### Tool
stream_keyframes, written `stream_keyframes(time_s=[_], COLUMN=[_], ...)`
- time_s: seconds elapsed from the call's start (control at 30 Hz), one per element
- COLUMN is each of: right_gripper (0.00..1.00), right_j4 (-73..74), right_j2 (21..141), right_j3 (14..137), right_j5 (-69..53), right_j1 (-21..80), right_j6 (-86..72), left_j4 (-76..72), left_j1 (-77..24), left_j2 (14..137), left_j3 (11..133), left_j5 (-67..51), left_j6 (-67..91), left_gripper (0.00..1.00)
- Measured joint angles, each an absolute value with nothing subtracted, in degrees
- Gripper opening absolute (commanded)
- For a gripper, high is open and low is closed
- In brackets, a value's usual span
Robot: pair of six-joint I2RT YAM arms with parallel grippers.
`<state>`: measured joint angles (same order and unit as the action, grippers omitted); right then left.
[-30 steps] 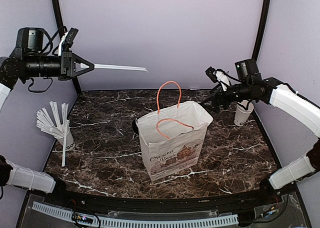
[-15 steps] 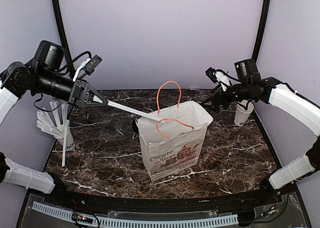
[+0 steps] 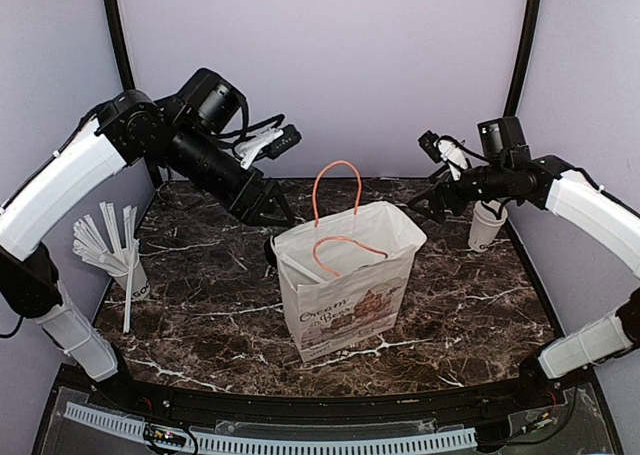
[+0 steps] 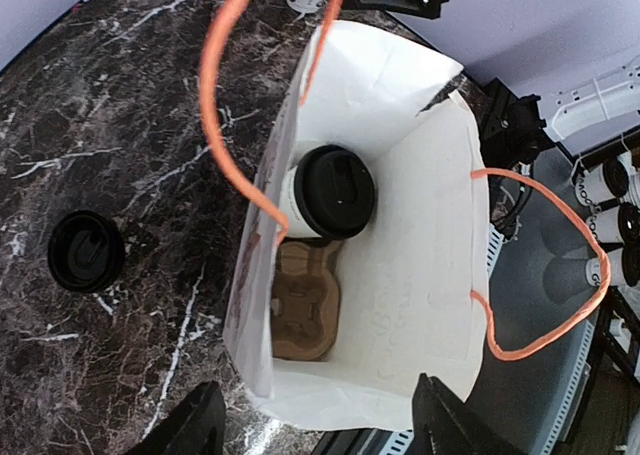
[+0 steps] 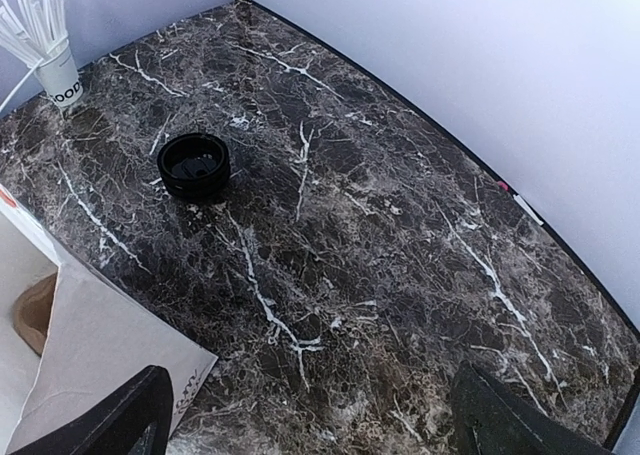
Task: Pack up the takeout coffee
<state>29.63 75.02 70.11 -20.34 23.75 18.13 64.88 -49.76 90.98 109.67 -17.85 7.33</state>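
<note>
— One takeout coffee (image 4: 335,190): condition?
— A small white paper cup under a round black plastic lid, upright, seen from above in the left wrist view. It stands inside the white paper bag (image 4: 420,225), centre of frame, close against the bag's left wall.
— Neighbours in the bag?
— One brown cardboard carrier (image 4: 305,305), just below the cup in the frame. The bag's right half shows bare white paper. The mouth stands wide, with two orange handles (image 4: 205,85) arching over the rim.
— Grippers?
— Left gripper (image 4: 318,425): fingers apart, nothing between them, over the bag's lower rim. Right gripper (image 5: 310,420): fingers wide apart, holding nothing, above the marble table (image 5: 400,225).
— Loose items?
— One black lid (image 5: 193,163) on the marble beside the bag. One cup of straws (image 5: 60,75), upper left of the right wrist view, well apart from the bag.
</note>
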Motion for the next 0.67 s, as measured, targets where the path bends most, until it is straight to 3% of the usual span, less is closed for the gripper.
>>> stream_keyframes(time_s=[0.23, 0.43, 0.67], right_gripper=[0.99, 0.99, 0.99], right_j4=[29.41, 27.77, 23.88], right_j2=[73.95, 73.87, 72.51], right_j3=[70.17, 73.23, 77.28], right_j5=[-20.84, -17.78, -11.90], right_j1=[19.55, 13.74, 12.69], right_j6=[15.99, 9.98, 3.88], left_j4=[58.54, 47.94, 37.04], left_j1=[-49.30, -42.19, -33.21], left_j2=[85.19, 78.28, 78.74], left_j3=[104.60, 95.59, 90.41], left_j5=[-5.15, 3.29, 11.03], left_j6=[3.51, 3.05, 3.31], left_gripper=[0.85, 0.87, 0.88])
